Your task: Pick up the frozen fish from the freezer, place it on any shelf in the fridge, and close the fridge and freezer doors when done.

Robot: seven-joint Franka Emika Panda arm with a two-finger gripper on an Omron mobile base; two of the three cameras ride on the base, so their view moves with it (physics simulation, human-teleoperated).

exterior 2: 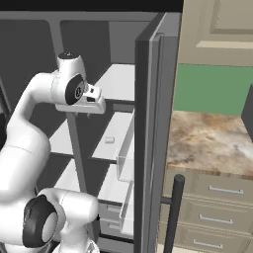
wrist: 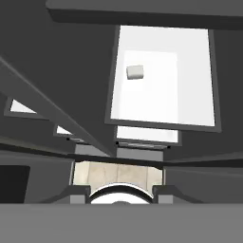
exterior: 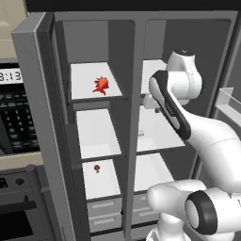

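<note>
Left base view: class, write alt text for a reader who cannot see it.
A red frozen fish lies on the top white board of the open freezer, the narrow left compartment. The white robot arm reaches into the wider fridge beside it. A small dark red blob sits two boards lower.

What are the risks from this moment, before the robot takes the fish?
1. The frozen fish lies on the top shelf of the freezer, while the gripper hangs in front of the fridge; swinging across may hit the divider.
2. The fish is spiky and small, so the grasp may slip.
</note>
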